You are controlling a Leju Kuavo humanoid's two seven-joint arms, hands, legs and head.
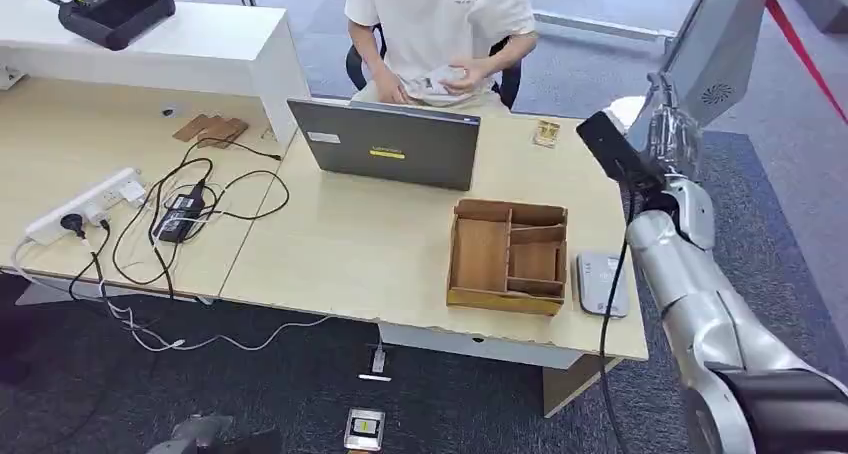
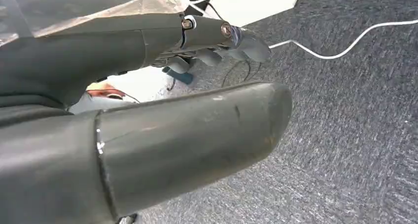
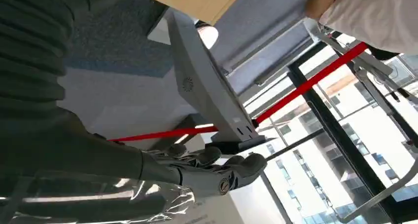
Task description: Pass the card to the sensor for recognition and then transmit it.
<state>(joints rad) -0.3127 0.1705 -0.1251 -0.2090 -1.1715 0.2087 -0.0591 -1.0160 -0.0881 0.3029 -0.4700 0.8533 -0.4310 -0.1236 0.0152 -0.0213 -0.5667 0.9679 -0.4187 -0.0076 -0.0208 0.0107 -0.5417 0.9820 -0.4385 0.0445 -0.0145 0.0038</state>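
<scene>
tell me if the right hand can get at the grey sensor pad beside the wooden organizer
Probably yes. The right hand is raised beyond the table's right edge, and the sensor pad lies flat near that same edge, with nothing on top. The wooden organizer sits on its far side from the arm.

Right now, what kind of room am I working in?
Probably an office or reception desk: a laptop on a wooden desk, a seated person behind it, grey carpet and a power strip.

The left hand, holding nothing, hangs over grey carpet.
</scene>
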